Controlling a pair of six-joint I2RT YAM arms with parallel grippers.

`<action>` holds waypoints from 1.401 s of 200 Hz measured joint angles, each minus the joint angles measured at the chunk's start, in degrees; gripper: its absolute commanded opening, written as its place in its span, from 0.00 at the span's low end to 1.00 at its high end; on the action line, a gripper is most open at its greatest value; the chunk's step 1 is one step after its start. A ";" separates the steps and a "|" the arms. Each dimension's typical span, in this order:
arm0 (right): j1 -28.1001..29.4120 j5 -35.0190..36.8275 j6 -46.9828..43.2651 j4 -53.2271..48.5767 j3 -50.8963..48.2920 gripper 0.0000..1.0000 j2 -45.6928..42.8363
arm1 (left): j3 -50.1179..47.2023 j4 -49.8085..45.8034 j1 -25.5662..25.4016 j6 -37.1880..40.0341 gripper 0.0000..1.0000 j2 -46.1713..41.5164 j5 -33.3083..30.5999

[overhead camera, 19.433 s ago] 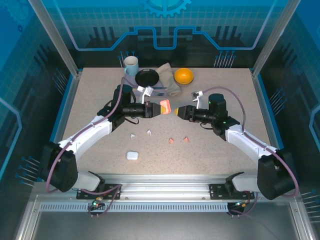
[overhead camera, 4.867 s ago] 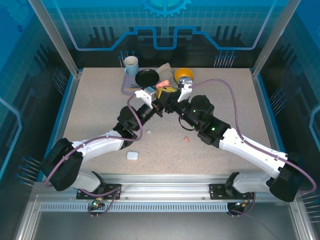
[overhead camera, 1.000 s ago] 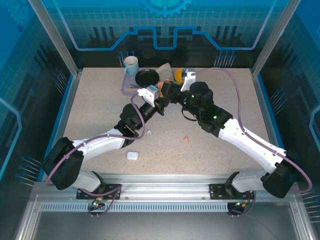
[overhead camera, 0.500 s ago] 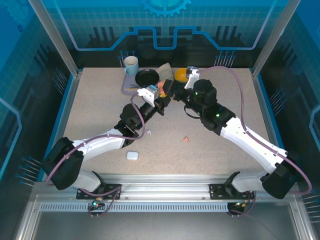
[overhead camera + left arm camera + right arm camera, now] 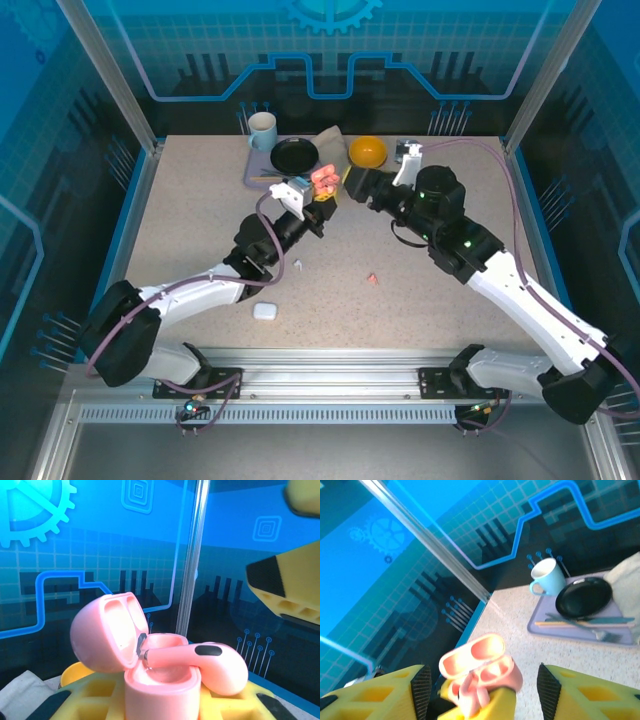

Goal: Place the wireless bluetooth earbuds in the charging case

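Observation:
My left gripper (image 5: 322,192) is shut on a salmon-pink charging case (image 5: 323,178) and holds it above the table with the lid open. In the left wrist view a pink earbud (image 5: 212,661) lies sideways across the mouth of the case (image 5: 161,686). Its stem points at the hinge and its head hangs over the right rim. My right gripper (image 5: 351,181) stands open just right of the case, holding nothing. Its wrist view shows the case (image 5: 487,666) ahead between its spread fingers (image 5: 395,692). On the table lie a white earbud (image 5: 298,265) and a pink earbud (image 5: 372,279).
A white case (image 5: 264,311) lies shut near the table's front edge. At the back stand a light-blue mug (image 5: 262,130), a black plate (image 5: 294,154) on a lilac tray (image 5: 256,178), a grey cloth (image 5: 335,143) and an orange (image 5: 367,152) bowl.
My right gripper has opened and drawn back to the right, away from the case, leaving the pink earbud lying across its mouth. The left gripper has kept hold of the case, now held higher.

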 measured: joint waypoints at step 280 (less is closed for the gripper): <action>-0.42 -8.17 -12.11 -4.42 -11.15 0.54 -2.60 | -10.08 -5.18 0.00 -0.70 0.00 -4.55 6.71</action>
